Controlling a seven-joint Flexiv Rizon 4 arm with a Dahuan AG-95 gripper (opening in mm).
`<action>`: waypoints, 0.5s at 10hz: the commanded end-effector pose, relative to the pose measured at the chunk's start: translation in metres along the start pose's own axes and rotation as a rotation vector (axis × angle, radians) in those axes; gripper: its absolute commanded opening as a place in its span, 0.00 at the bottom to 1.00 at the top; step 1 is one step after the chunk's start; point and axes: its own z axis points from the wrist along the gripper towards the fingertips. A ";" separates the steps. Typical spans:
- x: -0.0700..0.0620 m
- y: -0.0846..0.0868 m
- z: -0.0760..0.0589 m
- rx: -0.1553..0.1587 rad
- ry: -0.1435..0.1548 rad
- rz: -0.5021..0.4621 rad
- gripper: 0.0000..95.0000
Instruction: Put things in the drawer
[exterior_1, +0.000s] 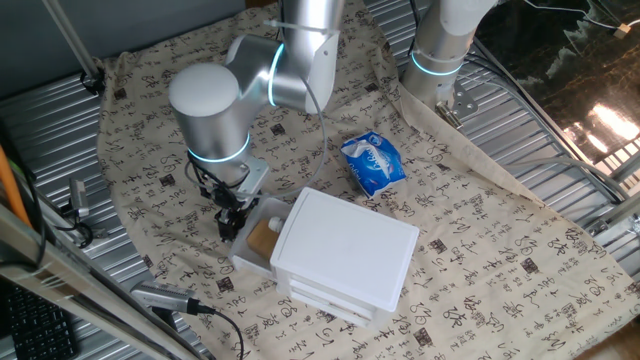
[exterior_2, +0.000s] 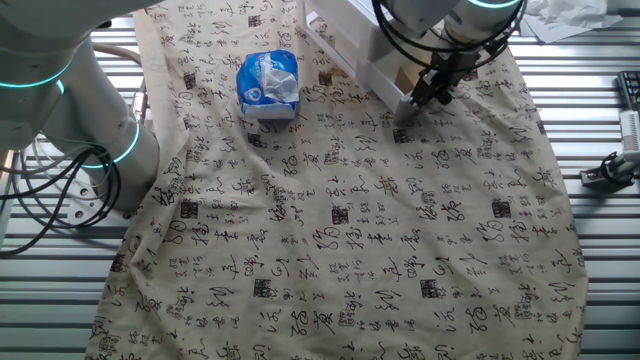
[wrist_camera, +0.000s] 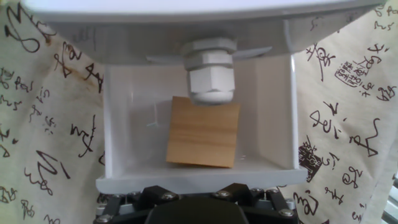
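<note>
The light-brown wooden block (exterior_1: 264, 236) lies flat inside the pulled-out lower drawer (exterior_1: 248, 258) of the white drawer unit (exterior_1: 345, 245). In the hand view the block (wrist_camera: 203, 132) rests on the floor of the drawer (wrist_camera: 124, 124), near its front wall. My gripper (exterior_1: 230, 222) stands right at the drawer's front, level with its front wall, and its dark fingers look closed together. It also shows in the other fixed view (exterior_2: 418, 100) and at the bottom edge of the hand view (wrist_camera: 194, 190). The drawer's knob is hidden behind the gripper.
A blue and white packet (exterior_1: 373, 162) lies on the printed cloth behind the unit. A second robot base (exterior_1: 440, 55) stands at the far edge. A white knob sticks out from the closed drawer above the open one.
</note>
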 end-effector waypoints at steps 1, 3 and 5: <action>-0.002 0.001 -0.001 -0.002 -0.001 0.002 0.80; -0.006 0.001 0.001 -0.005 0.002 0.013 0.80; -0.008 -0.001 0.001 -0.009 0.007 0.016 0.80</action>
